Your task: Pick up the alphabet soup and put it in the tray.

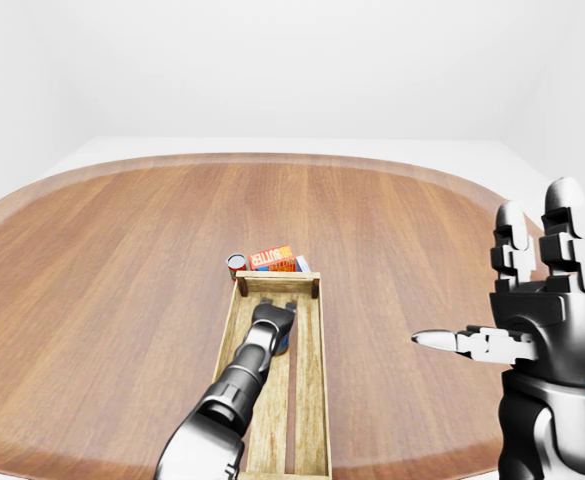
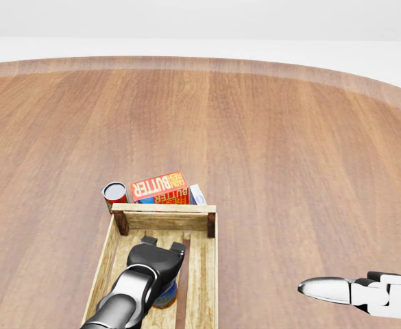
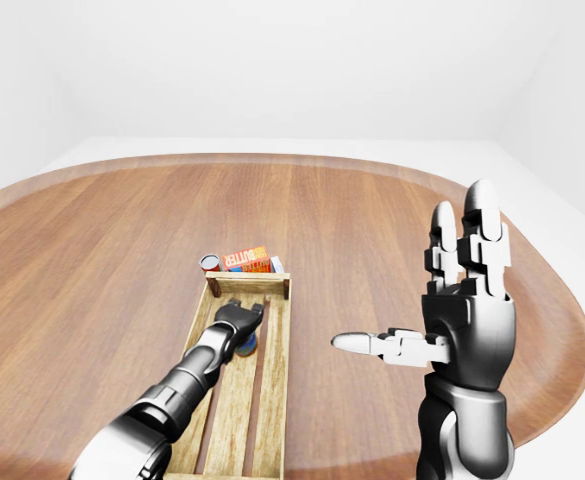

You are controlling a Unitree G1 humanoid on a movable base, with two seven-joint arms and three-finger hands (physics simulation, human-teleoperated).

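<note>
We see a broad round wooden table (image 2: 269, 137). On it lies a long slatted wooden tray (image 2: 201, 274), and our left hand (image 2: 158, 259) reaches down inside it. Beneath that hand stands the blue-and-yellow alphabet soup can (image 2: 166, 295), inside the tray; whether the fingers grip it we cannot tell. Our right hand (image 3: 467, 310) is raised well to the right of the tray, fingers spread. Beyond the left hand, just outside the tray's far wall, sit an orange butter box (image 2: 160, 186) and a small red can (image 2: 114, 195).

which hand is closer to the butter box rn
Left. The left hand is inside the tray, just below the butter box; the right hand is raised far off to the right.
</note>
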